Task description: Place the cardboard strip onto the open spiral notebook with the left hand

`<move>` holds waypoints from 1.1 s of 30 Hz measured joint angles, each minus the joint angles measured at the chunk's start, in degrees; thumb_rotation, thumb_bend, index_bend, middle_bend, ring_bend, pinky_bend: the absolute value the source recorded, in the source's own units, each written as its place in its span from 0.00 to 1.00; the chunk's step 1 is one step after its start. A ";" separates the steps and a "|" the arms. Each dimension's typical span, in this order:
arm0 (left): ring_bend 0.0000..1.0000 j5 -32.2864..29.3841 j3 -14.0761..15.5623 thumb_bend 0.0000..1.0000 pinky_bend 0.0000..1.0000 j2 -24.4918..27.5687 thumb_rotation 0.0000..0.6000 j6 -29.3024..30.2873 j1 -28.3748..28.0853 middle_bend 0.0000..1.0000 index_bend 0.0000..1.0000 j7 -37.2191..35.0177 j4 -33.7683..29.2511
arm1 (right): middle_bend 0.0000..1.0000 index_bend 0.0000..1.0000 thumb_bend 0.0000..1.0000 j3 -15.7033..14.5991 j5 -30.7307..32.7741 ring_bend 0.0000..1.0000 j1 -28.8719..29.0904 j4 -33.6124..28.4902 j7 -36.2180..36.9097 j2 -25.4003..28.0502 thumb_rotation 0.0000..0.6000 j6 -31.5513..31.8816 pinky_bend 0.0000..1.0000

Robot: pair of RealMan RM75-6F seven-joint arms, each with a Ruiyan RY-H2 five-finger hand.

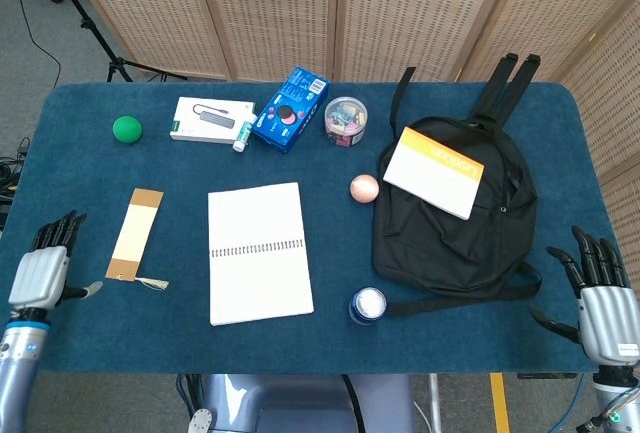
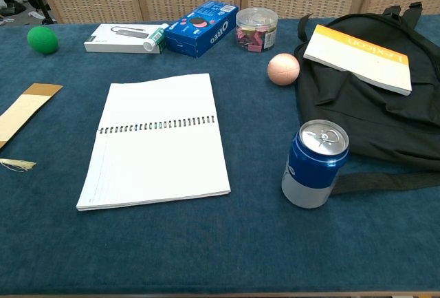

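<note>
The cardboard strip (image 1: 135,232) is lying flat on the table (image 1: 90,153), left of the open spiral notebook (image 1: 258,251) and apart from it. The left robot hand (image 1: 42,271) is hovering further left of the notebook, fingers spread, holding nothing. The right robot hand (image 1: 602,303) is sitting far right of the notebook, fingers spread, empty.

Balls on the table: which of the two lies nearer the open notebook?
The pink ball, beside the backpack, lies nearer the notebook. The green ball sits off at the far left corner.
</note>
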 measured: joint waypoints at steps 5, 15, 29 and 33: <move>0.00 -3.97 -1.90 0.00 0.00 -4.88 1.00 -4.69 -3.93 0.00 0.00 1.25 4.31 | 0.00 0.20 0.05 0.12 0.49 0.00 0.13 0.11 -0.06 -0.04 1.00 -0.43 0.00; 0.00 -6.65 -2.22 0.00 0.00 -9.82 1.00 -6.89 -6.87 0.00 0.00 3.12 7.26 | 0.00 0.20 0.05 0.30 1.21 0.00 0.36 0.34 -0.01 -0.13 1.00 -1.04 0.00; 0.00 -10.51 -2.06 0.00 0.00 -11.82 1.00 -9.52 -7.54 0.00 0.00 2.68 13.20 | 0.00 0.20 0.05 0.17 1.19 0.00 0.34 0.10 0.32 0.03 1.00 -1.15 0.00; 0.00 -11.46 -2.60 0.00 0.00 -11.15 1.00 -11.00 -7.86 0.00 0.00 1.52 15.52 | 0.00 0.20 0.05 0.14 1.36 0.00 0.42 0.20 0.05 -0.11 1.00 -1.45 0.00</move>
